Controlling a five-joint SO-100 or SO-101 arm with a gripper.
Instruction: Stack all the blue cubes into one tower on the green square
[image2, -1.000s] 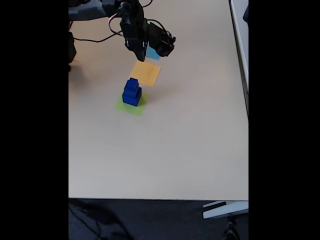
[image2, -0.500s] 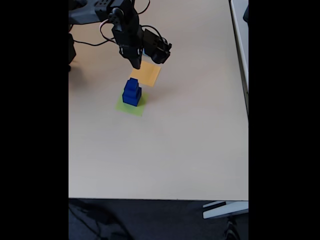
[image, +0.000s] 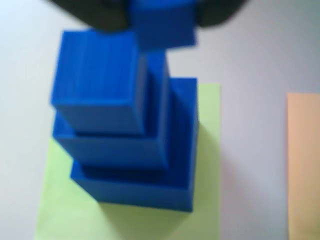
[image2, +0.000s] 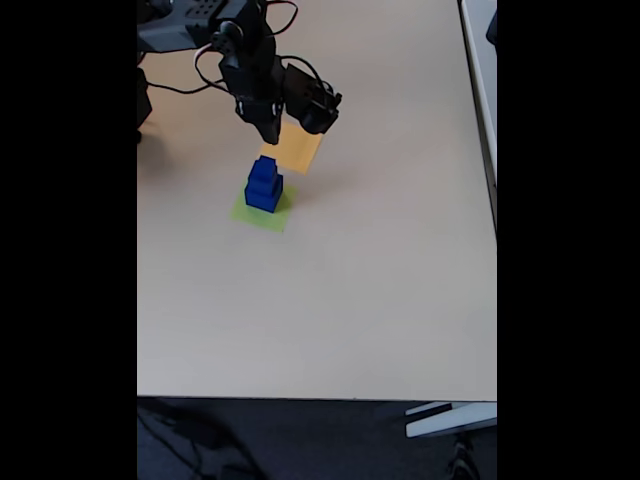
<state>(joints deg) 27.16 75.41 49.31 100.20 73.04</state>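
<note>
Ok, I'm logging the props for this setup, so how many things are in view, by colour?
Dark blue cubes: 4 (three stacked, a fourth cube up at the gripper)
Green paper square: 1
Orange paper square: 1
Total: 6

Your arm (image2: 215, 30) reaches in from the top left corner of the fixed view, black links bent over and angling down and to the right, cables looping beside the wrist. The gripper (image2: 270, 135) points downward, tip hanging above the desk (image2: 350, 300). From this far off, you can't tell how the jaws stand; the wrist view shows them closed on a blue cube along its top edge.
</note>
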